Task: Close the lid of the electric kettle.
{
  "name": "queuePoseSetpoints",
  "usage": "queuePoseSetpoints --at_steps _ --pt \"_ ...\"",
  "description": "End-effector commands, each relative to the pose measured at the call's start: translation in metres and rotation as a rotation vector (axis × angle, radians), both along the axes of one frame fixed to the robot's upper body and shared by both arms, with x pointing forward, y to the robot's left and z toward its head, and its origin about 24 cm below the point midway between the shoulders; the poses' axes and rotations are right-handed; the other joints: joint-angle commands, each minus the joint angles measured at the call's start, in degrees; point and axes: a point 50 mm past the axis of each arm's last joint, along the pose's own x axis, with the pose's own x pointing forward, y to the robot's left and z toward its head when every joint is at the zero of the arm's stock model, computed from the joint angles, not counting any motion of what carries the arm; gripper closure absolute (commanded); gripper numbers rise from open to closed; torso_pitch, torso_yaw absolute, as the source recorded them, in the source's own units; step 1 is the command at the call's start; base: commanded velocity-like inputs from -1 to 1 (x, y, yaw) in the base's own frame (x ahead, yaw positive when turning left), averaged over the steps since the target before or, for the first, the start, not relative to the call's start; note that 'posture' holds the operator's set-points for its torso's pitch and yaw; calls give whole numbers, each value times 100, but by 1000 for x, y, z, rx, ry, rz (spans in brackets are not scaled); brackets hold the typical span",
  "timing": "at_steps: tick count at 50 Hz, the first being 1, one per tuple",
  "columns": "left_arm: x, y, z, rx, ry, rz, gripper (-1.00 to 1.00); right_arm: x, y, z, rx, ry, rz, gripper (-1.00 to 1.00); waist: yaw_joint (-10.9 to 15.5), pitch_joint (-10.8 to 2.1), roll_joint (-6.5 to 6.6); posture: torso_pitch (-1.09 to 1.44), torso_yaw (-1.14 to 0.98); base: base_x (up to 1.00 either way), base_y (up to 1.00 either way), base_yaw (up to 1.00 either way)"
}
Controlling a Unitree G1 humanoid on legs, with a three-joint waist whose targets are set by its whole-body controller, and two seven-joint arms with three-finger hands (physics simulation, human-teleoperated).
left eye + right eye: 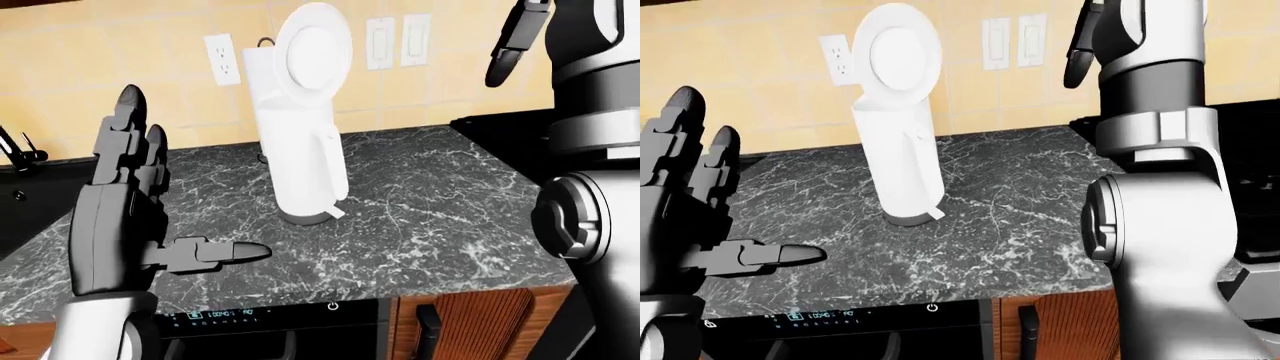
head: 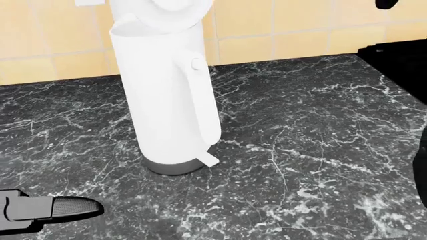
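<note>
1. At the far left of the left-eye view a dark sink (image 1: 20, 199) with a tap is set into the desk (image 1: 430, 202), a black marble top with white veins.
2. The left hand (image 1: 125, 202) is raised at the left of that view, palm turned toward the kettle, fingers (image 1: 128, 131) pointing straight up and the thumb (image 1: 215, 253) sticking out sideways to the right. It is spread wide and grips nothing, well apart from the kettle.
3. On the tiled wall (image 1: 80, 67) a white outlet (image 1: 221, 58) sits just left of the kettle's top.
4. The kettle (image 1: 303, 161), tall and white on a grey base, stands upright on the desk near the middle of the left-eye view, close to the wall. Its handle faces right, with a small round button (image 2: 196, 63) near its top.
5. The lid (image 1: 313, 46) stands up, hinged open above the body, its round face turned toward the camera.
6. Right of the kettle two white switch plates (image 1: 397, 41) hang on the wall.
7. The right arm (image 1: 1160, 195) rises large at the right of the right-eye view. The right hand (image 1: 1082, 49) hangs high, fingers pointing down; only its fingertips show, so whether it is spread or closed cannot be told. It touches nothing.
</note>
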Motion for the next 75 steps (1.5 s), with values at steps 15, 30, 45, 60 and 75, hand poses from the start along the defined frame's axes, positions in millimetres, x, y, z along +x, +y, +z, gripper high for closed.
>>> queuePoseSetpoints --at_steps 15,30,45,60,75 --pt "-3 4 7 -52 -71 6 -100 -7 5 16 -4 -71 14 -100 65 -264 -26 -61 0 0 0 0" --pt "-3 6 5 -70 -69 11 -100 -7 24 2 -7 -43 56 -100 73 -296 -19 -61 0 0 0 0" --pt "-3 5 4 -72 -71 9 -100 -10 43 -9 -12 -29 87 -100 68 -311 -25 -61 0 0 0 0" --pt "-3 6 6 -77 -75 7 -100 -18 70 -15 -9 -12 134 -100 56 -313 -13 -61 0 0 0 0" --pt "-5 7 6 -96 -82 10 -100 -31 95 -22 -7 1 196 -100 45 -308 9 -61 0 0 0 0"
